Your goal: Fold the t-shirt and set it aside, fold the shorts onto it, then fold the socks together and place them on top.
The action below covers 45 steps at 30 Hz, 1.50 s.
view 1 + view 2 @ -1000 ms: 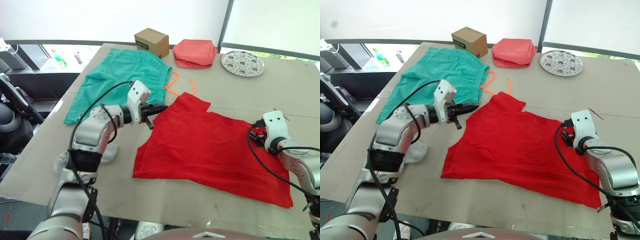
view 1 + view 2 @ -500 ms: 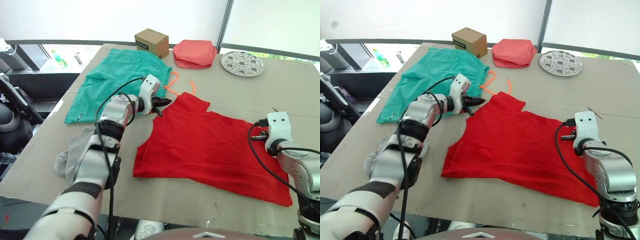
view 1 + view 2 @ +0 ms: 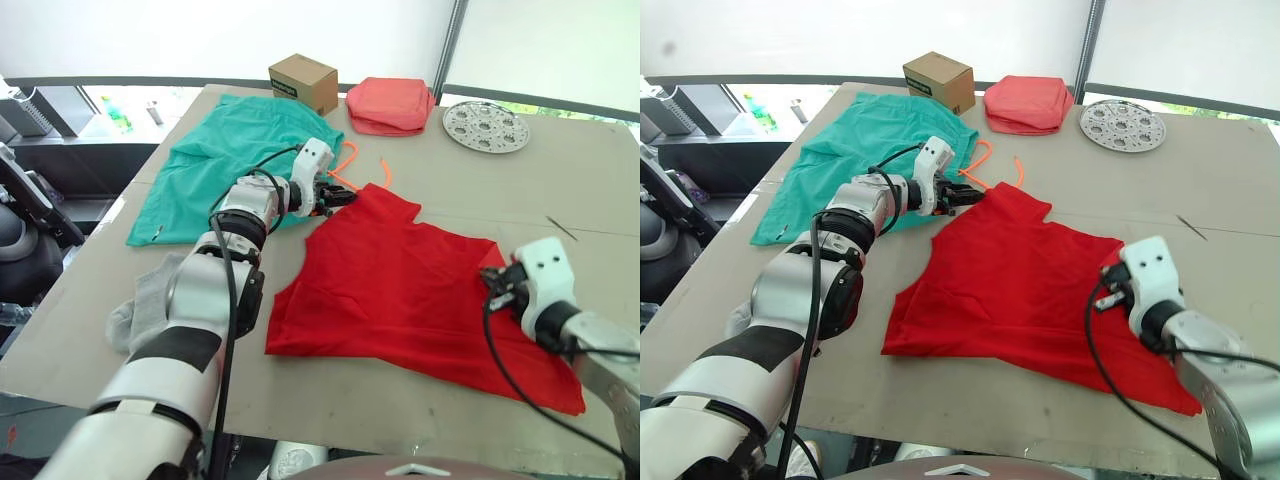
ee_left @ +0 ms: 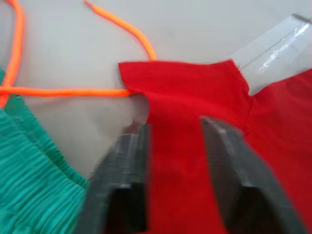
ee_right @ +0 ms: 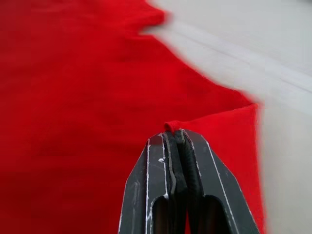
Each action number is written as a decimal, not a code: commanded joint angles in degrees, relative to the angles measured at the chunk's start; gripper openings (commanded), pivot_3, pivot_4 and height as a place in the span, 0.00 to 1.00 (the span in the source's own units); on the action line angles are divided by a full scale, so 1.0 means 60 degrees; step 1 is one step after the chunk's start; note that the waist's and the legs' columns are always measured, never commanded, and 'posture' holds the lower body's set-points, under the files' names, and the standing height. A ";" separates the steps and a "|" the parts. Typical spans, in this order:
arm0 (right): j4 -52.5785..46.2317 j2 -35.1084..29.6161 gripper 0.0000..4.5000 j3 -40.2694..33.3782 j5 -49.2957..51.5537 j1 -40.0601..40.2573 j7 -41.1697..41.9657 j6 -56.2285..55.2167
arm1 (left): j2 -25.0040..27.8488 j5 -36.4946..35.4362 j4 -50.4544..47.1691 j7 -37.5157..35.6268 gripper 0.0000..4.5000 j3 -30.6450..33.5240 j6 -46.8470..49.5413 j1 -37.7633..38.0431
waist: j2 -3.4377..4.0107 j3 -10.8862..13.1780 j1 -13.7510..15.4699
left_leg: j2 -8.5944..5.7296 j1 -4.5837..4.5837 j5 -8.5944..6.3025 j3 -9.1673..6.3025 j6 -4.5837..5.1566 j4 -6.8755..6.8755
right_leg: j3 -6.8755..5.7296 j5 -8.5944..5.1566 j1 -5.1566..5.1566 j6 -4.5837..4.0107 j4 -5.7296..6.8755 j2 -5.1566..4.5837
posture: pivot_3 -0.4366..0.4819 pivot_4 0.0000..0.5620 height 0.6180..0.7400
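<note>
The red t-shirt [image 3: 400, 290] lies spread flat in the middle of the table. My left gripper [image 4: 175, 134] is open at its far left sleeve corner, one finger [image 4: 127, 161] on either side of the red cloth. My right gripper [image 5: 173, 132] is shut at the shirt's right edge, with a small raised fold of red fabric pinched at its tips. The teal shorts [image 3: 235, 160] lie flat at the back left, their orange cord [image 3: 346, 166] trailing toward the shirt. Grey socks [image 3: 150, 300] lie near the table's left edge, partly hidden by my left arm.
A cardboard box [image 3: 303, 83], a folded coral-pink cloth stack [image 3: 392, 105] and a perforated metal disc [image 3: 485, 125] stand along the table's far edge. A thin stick [image 3: 562, 228] lies at the right. The table's front edge runs close below the shirt.
My left gripper reached farther forward to the shirt's sleeve corner and opened. My right gripper shut, then shifted inward over the shirt's right edge.
</note>
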 commanded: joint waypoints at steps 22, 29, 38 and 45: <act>0.0105 -0.1349 0.00 -0.0334 -0.0869 0.6144 0.2451 -0.4189 | 0.0262 0.1296 0.0037 -0.0716 0.99 0.0013 -0.0154 -0.0161 | -0.0068 0.0026 0.0037 | 0.0003 -0.0006 -0.0001 -0.0027 0.0001 0.0025 | -0.0023 -0.0040 0.0014 0.0010 0.0002 -0.0006 | 0.48 0.27 1.00; 0.0048 -0.0591 0.00 -0.0852 -0.0739 0.5676 0.2223 -0.4211 | -0.0273 0.1405 0.0395 0.0328 0.99 0.0294 -0.0168 -0.0508 | -0.0069 0.0027 0.0033 | 0.0004 -0.0005 -0.0001 -0.0026 0.0001 0.0028 | -0.0023 -0.0042 0.0014 0.0007 0.0004 -0.0013 | 0.48 0.27 1.00; -0.0269 0.0673 0.00 -0.1611 0.0052 0.4020 0.0714 -0.3207 | -0.1232 0.1558 0.0722 0.1970 0.99 0.0797 -0.0254 -0.0922 | -0.0068 0.0026 0.0029 | 0.0000 -0.0010 0.0000 -0.0033 0.0001 0.0030 | -0.0030 -0.0031 0.0014 0.0023 0.0006 -0.0011 | 0.48 0.27 1.00; 0.0127 0.2926 0.00 -0.2246 0.0697 -0.0415 -0.2883 -0.0106 | -0.1779 0.2486 0.0872 0.3538 0.99 0.0368 -0.0771 -0.0528 | -0.0053 0.0028 0.0021 | -0.0002 0.0004 0.0001 -0.0033 0.0000 0.0034 | -0.0015 0.0012 0.0014 -0.0010 0.0017 -0.0001 | 0.48 0.27 1.00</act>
